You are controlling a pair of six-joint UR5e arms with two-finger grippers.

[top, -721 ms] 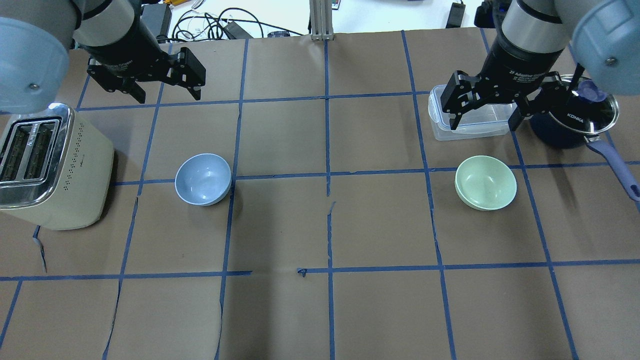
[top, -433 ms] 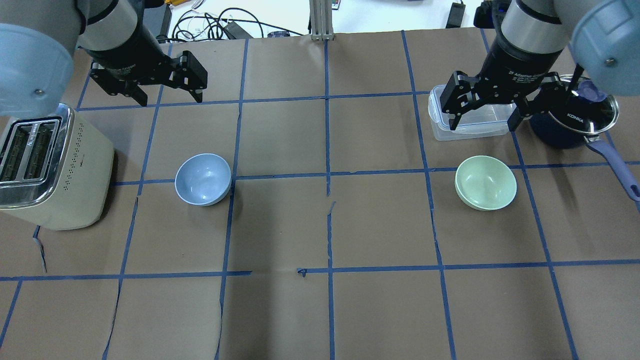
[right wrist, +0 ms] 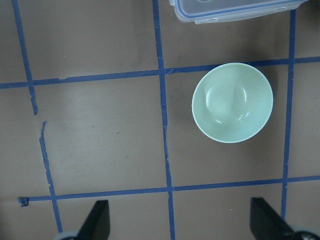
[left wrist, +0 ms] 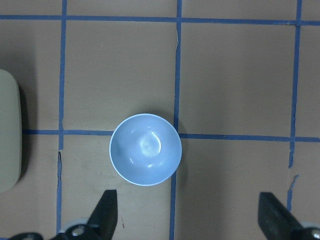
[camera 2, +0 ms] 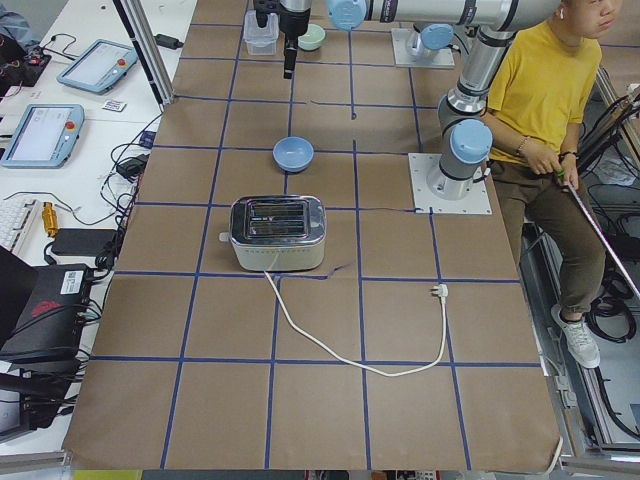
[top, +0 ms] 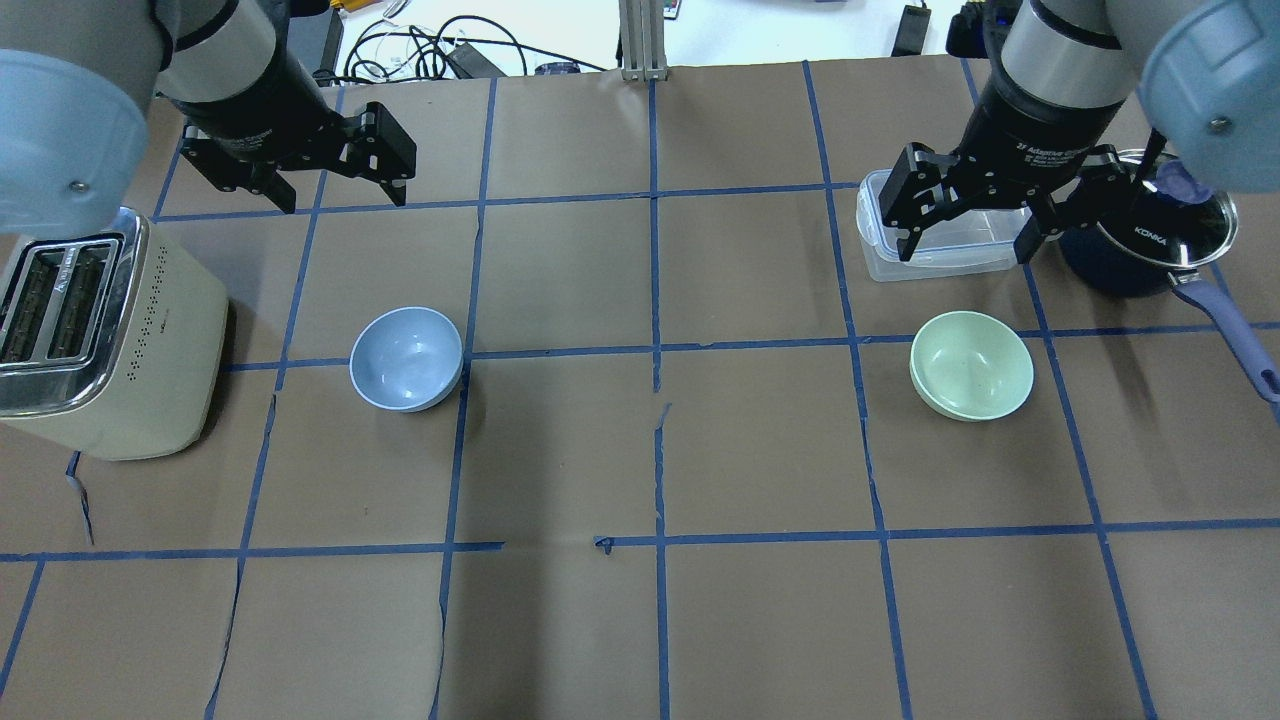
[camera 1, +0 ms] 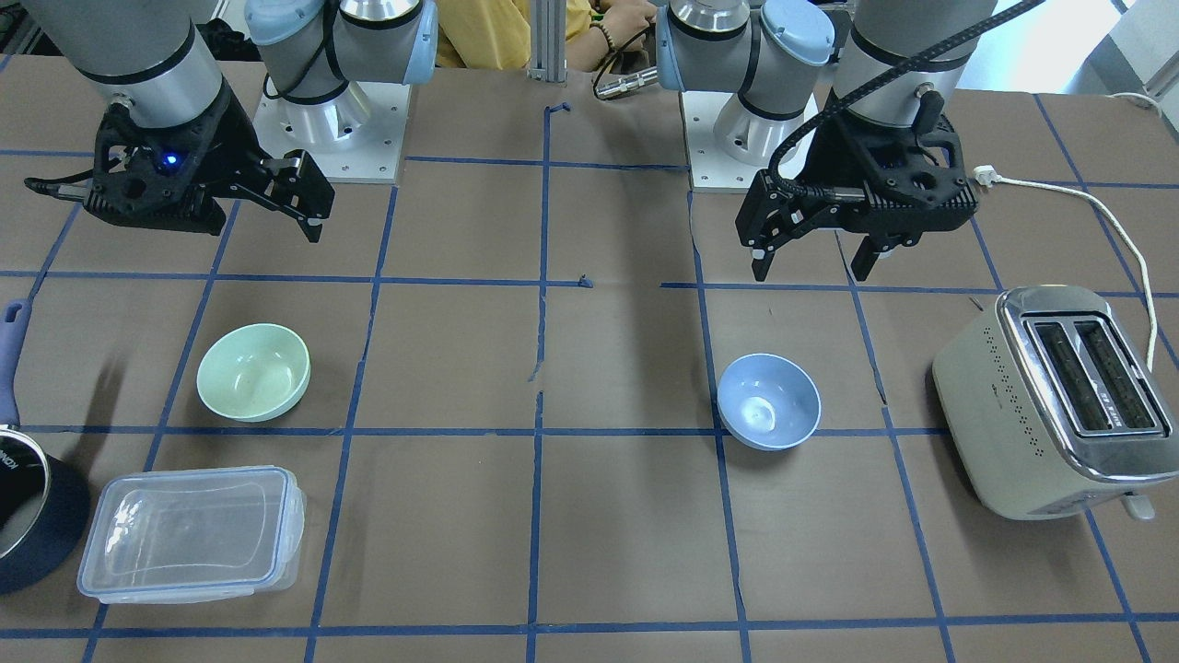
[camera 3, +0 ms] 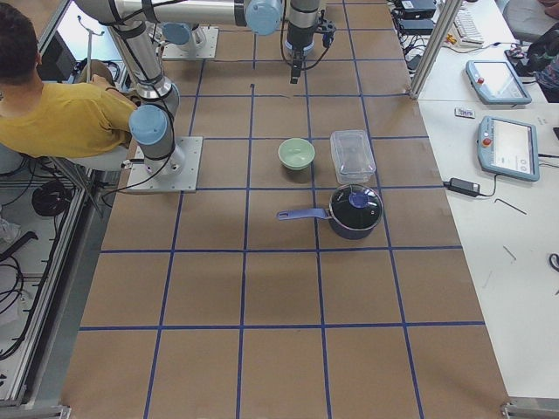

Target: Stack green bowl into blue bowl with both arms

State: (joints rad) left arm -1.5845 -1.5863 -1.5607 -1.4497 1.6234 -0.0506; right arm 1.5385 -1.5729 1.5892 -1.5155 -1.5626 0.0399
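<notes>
The green bowl [top: 971, 365] sits upright on the desk [top: 760, 620], near the clear plastic container [camera 1: 189, 539] and saucepan [top: 1185, 235], bare paper on its other sides. The blue bowl [top: 407, 358] stands well apart, near the toaster [top: 110, 340], open desk between them. Left gripper [top: 342, 200] and right gripper [top: 963, 255] hover above, each spread wide and empty

Robotics laboratory. The table [top: 760, 450] is covered in brown paper marked with a blue tape grid [top: 560, 352]. Teach pendants [camera 3: 508, 148] and loose cables [top: 440, 50] lie on the white side benches. An operator [camera 2: 555, 90] sits beside a bolted mounting plate [camera 2: 475, 200].
</notes>
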